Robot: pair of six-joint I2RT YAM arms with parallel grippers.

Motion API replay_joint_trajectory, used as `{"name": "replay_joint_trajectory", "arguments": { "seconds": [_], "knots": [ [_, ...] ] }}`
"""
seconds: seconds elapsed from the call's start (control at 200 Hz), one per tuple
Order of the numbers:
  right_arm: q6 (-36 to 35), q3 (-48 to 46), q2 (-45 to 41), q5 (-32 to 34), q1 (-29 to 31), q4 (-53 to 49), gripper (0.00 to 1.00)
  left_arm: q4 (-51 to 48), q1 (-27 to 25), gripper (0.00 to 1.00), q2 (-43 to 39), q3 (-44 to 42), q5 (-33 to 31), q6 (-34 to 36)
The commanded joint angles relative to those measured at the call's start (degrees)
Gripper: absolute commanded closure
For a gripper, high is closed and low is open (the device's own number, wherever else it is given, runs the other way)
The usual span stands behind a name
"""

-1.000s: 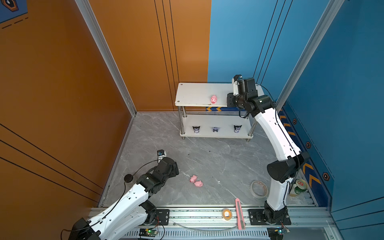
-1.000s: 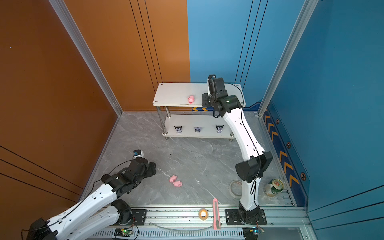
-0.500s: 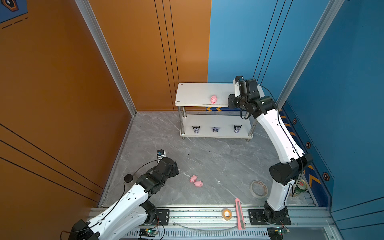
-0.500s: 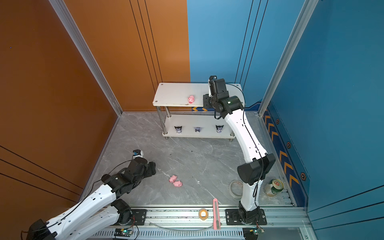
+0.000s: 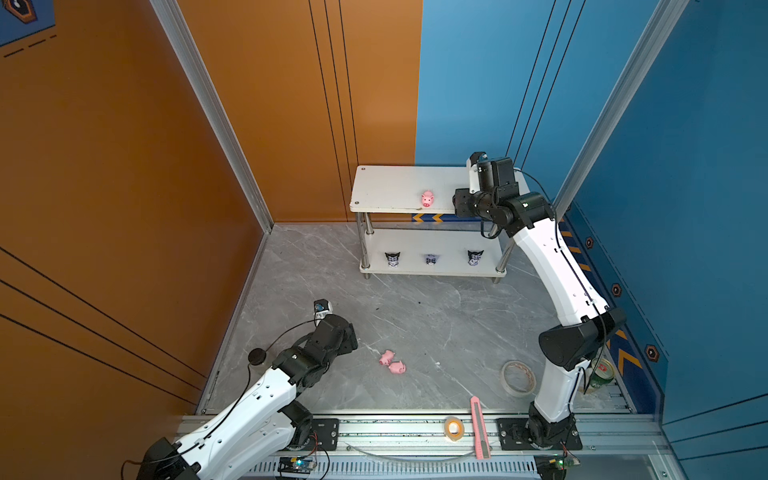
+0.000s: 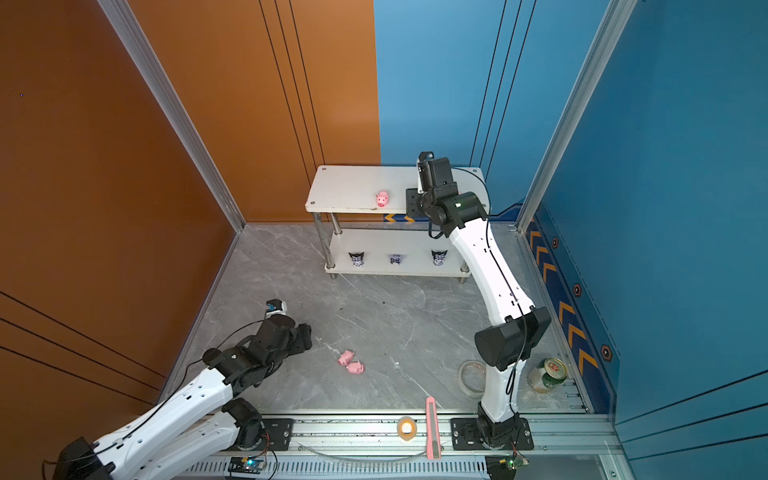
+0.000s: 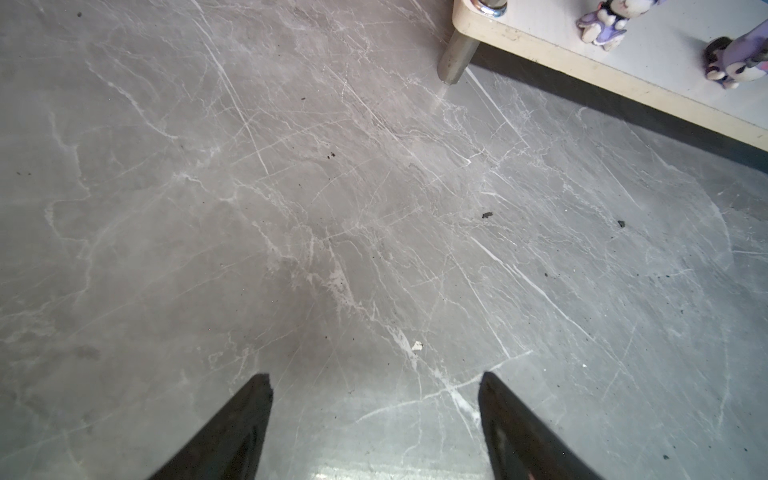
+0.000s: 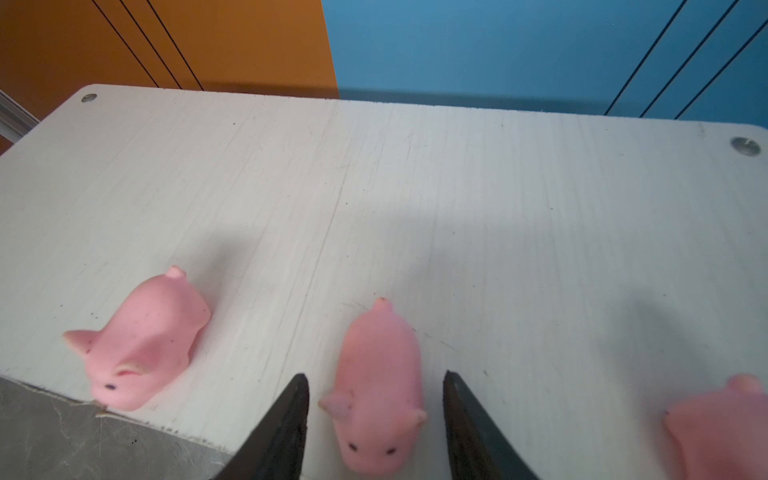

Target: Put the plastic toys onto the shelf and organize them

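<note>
In both top views the shelf (image 5: 386, 189) stands at the table's (image 5: 415, 316) back, with one pink pig (image 5: 427, 198) visible on its upper board, three figurines (image 5: 431, 259) on the lower, and two pigs (image 5: 392, 362) side by side on the table. The left wrist view shows the left tool (image 7: 374, 376) spread wide above bare table. In the right wrist view the right tool (image 8: 376, 378) stands parted around a middle pig (image 8: 378, 361) on the upper board, clear of both its sides.

Pigs (image 8: 378, 386) pink, dark eyes. Figurines (image 5: 392, 259) black, white, purple. Shelf (image 5: 386, 187): white boards, chrome legs. Desk (image 5: 415, 316) grey marble, white veins. Utility knife (image 5: 478, 428) pink.
</note>
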Motion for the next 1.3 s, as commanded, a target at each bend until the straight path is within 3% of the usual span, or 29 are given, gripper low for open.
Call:
{"name": "replay_joint_trajectory", "arguments": {
  "seconds": [0.0, 0.405, 0.601, 0.771, 0.941, 1.141, 1.292],
  "knots": [
    [0.6, 1.2, -1.1, -0.2, -0.3, -1.5, 0.45, -0.7, 0.4, 0.2, -0.5, 0.7, 0.8, 0.1],
    [0.3, -2.2, -10.8, 1.4, 1.8, -1.8, 0.35, -1.9, 0.5, 0.2, -3.0, -0.4, 0.7, -0.1],
    [0.4, -18.8, -23.5, 4.4, 7.3, 3.4, 0.36, -3.5, 0.5, 0.21, -4.9, -0.7, 0.7, -0.2],
    [0.5, -37.9, -34.4, 6.2, 16.4, 8.6, 0.58, -3.6, -0.2, 0.35, -5.2, -1.6, 2.9, -0.8],
    [3.3, -52.4, -38.3, 5.1, 24.9, 10.7, 0.74, -3.6, -6.5, 0.35, -4.8, -3.0, 0.8, -2.5],
    [5.6, -66.6, -35.8, -6.2, 28.8, 17.5, 0.86, -3.6, -15.3, 0.32, -5.1, -5.7, -3.5, -6.7],
    [6.3, -70.1, -27.7, -10.0, 35.4, 20.5, 0.88, -2.5, -17.1, 0.44, -4.9, -7.0, -4.7, -8.9]
  ]
}}
